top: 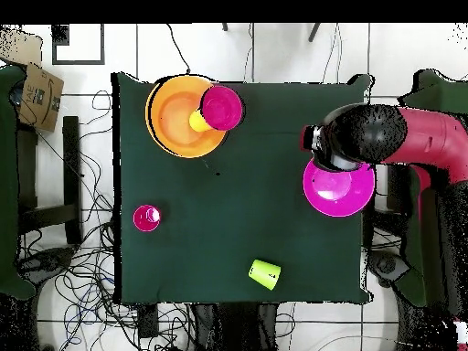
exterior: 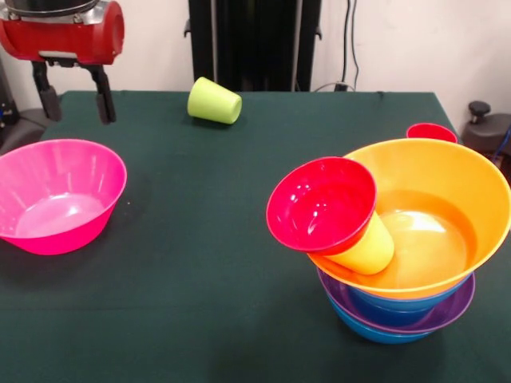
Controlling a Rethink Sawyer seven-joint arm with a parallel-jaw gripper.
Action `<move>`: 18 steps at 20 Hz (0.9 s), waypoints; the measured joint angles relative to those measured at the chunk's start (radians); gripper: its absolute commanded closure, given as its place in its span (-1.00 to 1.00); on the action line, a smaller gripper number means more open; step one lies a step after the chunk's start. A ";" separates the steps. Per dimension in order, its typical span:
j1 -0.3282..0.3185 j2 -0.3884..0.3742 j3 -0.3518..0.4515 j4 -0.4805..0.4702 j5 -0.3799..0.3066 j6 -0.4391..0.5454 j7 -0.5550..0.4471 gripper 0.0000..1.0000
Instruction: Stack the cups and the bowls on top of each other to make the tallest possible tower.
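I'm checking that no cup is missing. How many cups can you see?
3: the lime green cup on its side near the table's edge, the yellow cup inside the orange bowl, the red cup standing alone.

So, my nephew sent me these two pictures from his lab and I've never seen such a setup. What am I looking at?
It is a red and black robot arm at a green table. One picture faces it across the table, the other looks straight down. Its gripper hangs open and empty above the pink bowl, jaws apart. On the table stands a tower: blue and purple bowls below, a wide orange bowl on top, with a yellow cup lying in it and a small red bowl tilted against the cup. A lime green cup lies on its side. A red cup stands apart.
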 measured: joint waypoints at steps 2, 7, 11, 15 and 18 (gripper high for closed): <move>-0.005 0.001 0.000 0.000 0.000 0.000 0.000 -1.00; -0.026 0.011 0.000 0.002 0.000 -0.001 0.000 -1.00; -0.040 0.018 0.000 0.007 0.000 -0.006 0.000 -1.00; -0.048 0.032 0.000 0.011 0.000 -0.018 0.000 -1.00; -0.056 0.041 0.001 0.021 0.000 -0.031 0.000 -1.00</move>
